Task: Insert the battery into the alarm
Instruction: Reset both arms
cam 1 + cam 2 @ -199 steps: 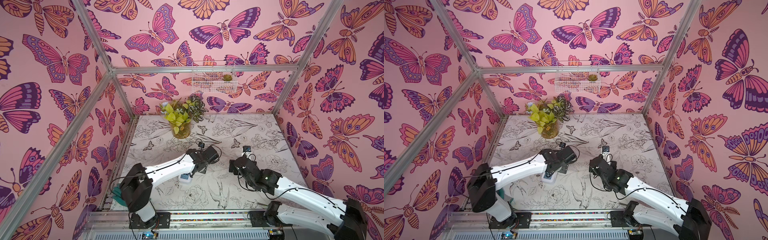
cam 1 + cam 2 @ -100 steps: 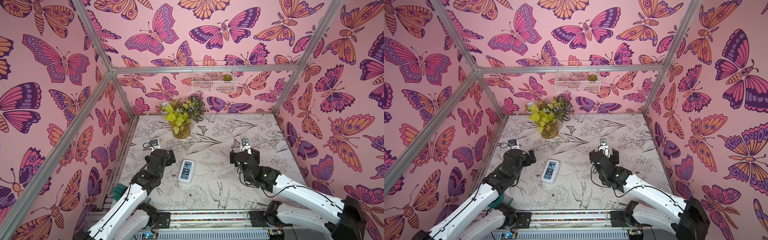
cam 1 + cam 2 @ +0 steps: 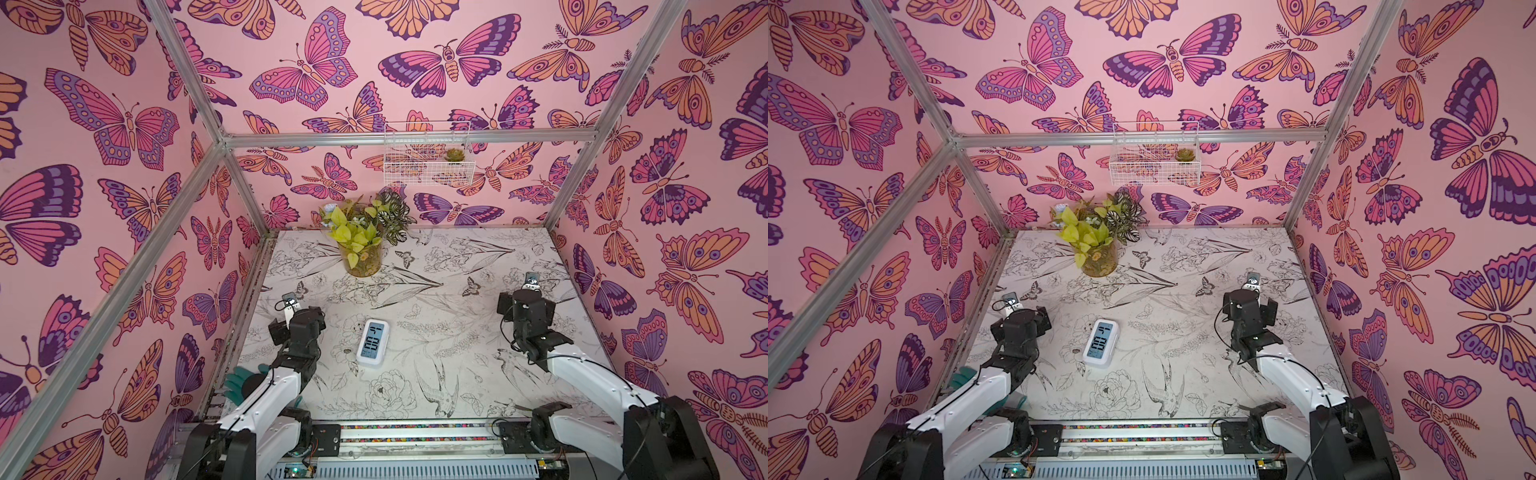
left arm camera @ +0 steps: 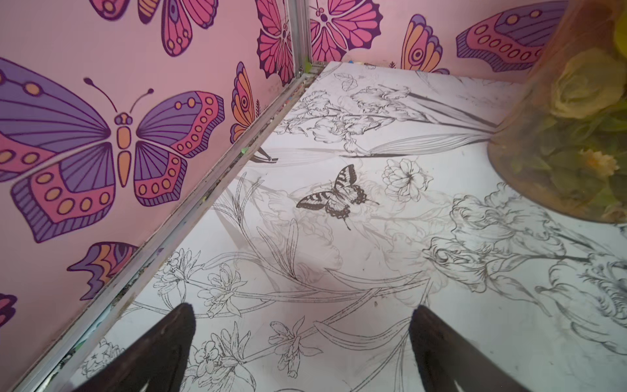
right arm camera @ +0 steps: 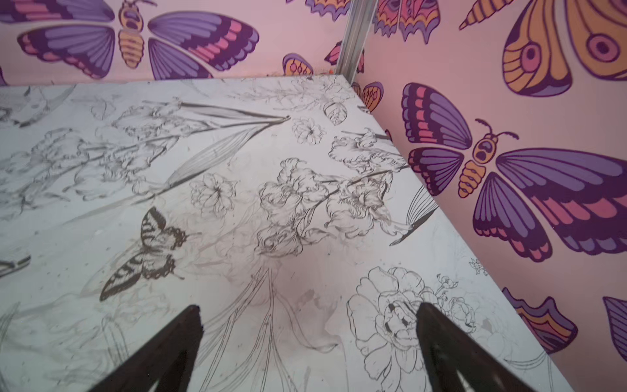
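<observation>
Jaws spread empty on left gripper (image 4: 302,312) and right gripper (image 5: 308,312); alarm (image 3: 373,341) hides its back.

One alarm (image 3: 372,342), one vase of plants (image 3: 360,245), one wire basket (image 3: 428,166), two robot arms (image 3: 266,395)

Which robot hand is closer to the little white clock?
The left. The left gripper hovers just beside the clock, toward the left wall. The right gripper is much farther off, near the right wall.

Jaws spread wide, empty, over floral tabletop (image 5: 237,152), butterfly wall (image 5: 509,169)
</observation>
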`<state>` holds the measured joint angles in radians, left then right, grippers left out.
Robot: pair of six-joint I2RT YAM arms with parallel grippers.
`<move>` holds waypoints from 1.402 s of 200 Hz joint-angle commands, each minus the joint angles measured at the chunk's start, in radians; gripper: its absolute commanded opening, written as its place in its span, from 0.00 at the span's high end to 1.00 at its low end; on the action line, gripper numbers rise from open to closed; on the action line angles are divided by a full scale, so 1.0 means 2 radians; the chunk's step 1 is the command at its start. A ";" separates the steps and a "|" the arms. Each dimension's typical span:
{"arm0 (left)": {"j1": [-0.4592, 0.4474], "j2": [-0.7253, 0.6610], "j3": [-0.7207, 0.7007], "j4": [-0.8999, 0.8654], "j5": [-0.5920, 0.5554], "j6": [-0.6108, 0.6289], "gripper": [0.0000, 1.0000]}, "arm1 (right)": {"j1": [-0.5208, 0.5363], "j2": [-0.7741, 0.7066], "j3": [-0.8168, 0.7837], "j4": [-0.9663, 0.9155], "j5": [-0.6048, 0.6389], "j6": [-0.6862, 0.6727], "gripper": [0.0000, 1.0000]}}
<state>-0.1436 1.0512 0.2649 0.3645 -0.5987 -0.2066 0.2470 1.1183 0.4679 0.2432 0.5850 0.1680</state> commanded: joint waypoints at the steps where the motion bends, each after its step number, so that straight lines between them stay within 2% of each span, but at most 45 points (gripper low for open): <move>1: 0.019 0.045 -0.016 0.141 0.024 0.024 0.00 | -0.011 0.026 -0.012 0.079 -0.010 -0.035 0.01; 23: 0.020 0.086 0.006 0.159 0.055 0.053 0.00 | -0.020 0.066 -0.030 0.129 -0.015 -0.030 0.01; 44: 0.022 0.139 -0.005 0.259 0.067 0.079 0.00 | -0.021 0.098 -0.042 0.197 -0.023 -0.039 0.01; 70: 0.047 0.215 -0.013 0.362 0.153 0.098 0.00 | -0.025 0.113 -0.039 0.222 -0.028 -0.064 0.01; 82: 0.049 0.216 0.001 0.316 0.196 0.103 0.00 | -0.030 0.120 -0.041 0.237 -0.041 -0.075 0.01; 99: 0.051 0.260 0.017 0.349 0.181 0.109 0.00 | -0.040 0.152 -0.058 0.301 -0.061 -0.080 0.01; 113: 0.054 0.233 0.048 0.256 0.188 0.095 0.00 | -0.051 0.178 -0.060 0.343 -0.074 -0.077 0.01; 127: 0.056 0.255 0.041 0.309 0.190 0.104 0.00 | -0.064 0.174 -0.047 0.307 -0.104 -0.068 0.01; 138: 0.057 0.240 0.054 0.255 0.192 0.094 0.00 | -0.083 0.177 -0.038 0.274 -0.136 -0.051 0.01; 156: 0.060 0.254 0.045 0.296 0.197 0.101 0.00 | -0.092 0.213 -0.058 0.370 -0.146 -0.051 0.01; 174: 0.061 0.242 0.053 0.258 0.200 0.093 0.00 | -0.095 0.191 -0.036 0.283 -0.152 -0.045 0.01; 188: 0.061 0.252 0.046 0.292 0.199 0.099 0.00 | -0.096 0.202 -0.045 0.318 -0.152 -0.046 0.01; 205: 0.061 0.242 0.050 0.266 0.200 0.094 0.00 | -0.096 0.196 -0.041 0.301 -0.152 -0.047 0.01; 223: 0.061 0.249 0.045 0.290 0.199 0.098 0.00 | -0.096 0.195 -0.043 0.304 -0.153 -0.046 0.01; 280: 0.061 0.246 0.047 0.279 0.200 0.096 0.00 | -0.096 0.193 -0.041 0.299 -0.153 -0.046 0.01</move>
<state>-0.0299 1.5433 0.3611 0.9176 -0.2089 -0.0223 0.0612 1.5181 0.3649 0.8482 0.2901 0.0643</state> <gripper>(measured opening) 0.999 0.991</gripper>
